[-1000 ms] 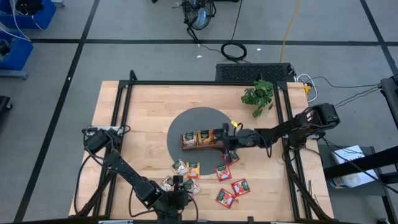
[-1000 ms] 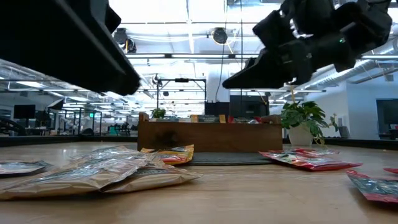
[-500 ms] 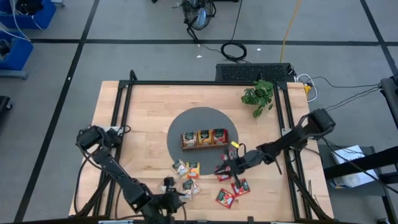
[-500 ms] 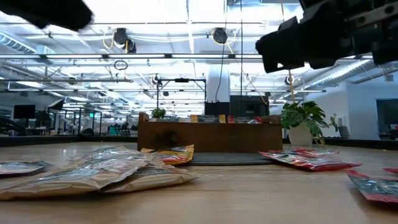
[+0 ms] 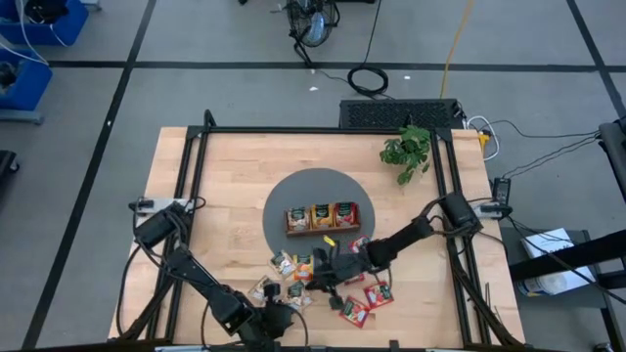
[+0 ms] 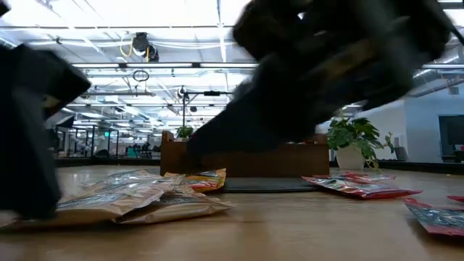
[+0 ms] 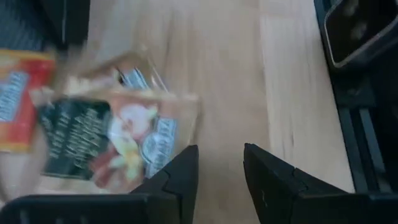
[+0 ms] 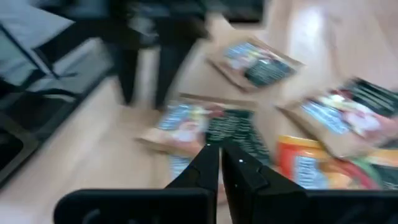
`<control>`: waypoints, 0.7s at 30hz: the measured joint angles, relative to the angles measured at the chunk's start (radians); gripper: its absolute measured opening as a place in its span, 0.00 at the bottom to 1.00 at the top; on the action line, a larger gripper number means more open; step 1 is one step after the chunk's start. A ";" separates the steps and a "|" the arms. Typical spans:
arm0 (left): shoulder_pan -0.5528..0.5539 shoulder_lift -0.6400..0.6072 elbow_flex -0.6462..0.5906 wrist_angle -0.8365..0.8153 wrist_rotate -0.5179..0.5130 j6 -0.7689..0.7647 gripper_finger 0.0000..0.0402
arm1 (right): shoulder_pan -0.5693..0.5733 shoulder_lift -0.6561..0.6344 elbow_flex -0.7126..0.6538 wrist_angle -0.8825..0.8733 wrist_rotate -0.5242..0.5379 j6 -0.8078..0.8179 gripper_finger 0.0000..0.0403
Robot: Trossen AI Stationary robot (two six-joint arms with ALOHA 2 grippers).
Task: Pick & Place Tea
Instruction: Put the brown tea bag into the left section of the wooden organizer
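Bare table [image 5: 225, 186] lies open left of the tray [image 5: 322, 217]. In front of it, scattered tea sachets [image 5: 293, 266] and both arms crowd the passage. Potted plant [image 5: 407, 150] stands behind, right.

A tray [image 5: 321, 217] sits on a round mat [image 5: 315, 186] at table centre; sachets [image 5: 367, 298] lie scattered nearer; a plant [image 5: 407, 149] stands far right.

— What moved? The right gripper [image 5: 326, 275] has left the brown wooden tray [image 5: 322, 217], crossing to the scattered flat square tea sachets [image 5: 293, 279], fingers now closed.
— And the left gripper [image 5: 277, 315]? It swung out, then returned.
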 joint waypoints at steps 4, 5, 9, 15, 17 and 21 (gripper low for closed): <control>-0.014 -0.016 0.004 -0.003 -0.003 -0.006 0.33 | -0.036 0.022 0.035 -0.030 -0.030 0.054 0.08; -0.017 -0.015 0.001 -0.015 0.000 -0.010 0.33 | -0.041 0.023 0.034 -0.034 -0.045 0.070 0.09; -0.025 -0.015 0.000 -0.063 -0.003 -0.045 0.33 | -0.047 0.023 0.032 -0.057 -0.080 0.118 0.16; -0.008 -0.013 0.001 -0.099 -0.051 -0.080 0.33 | -0.036 0.024 0.032 -0.065 -0.082 0.148 0.25; 0.001 -0.008 0.001 -0.108 -0.050 -0.089 0.33 | -0.029 0.024 0.032 -0.065 -0.083 0.170 0.27; 0.016 0.007 0.001 -0.111 -0.055 -0.089 0.33 | -0.028 0.022 0.032 -0.111 -0.086 0.213 0.30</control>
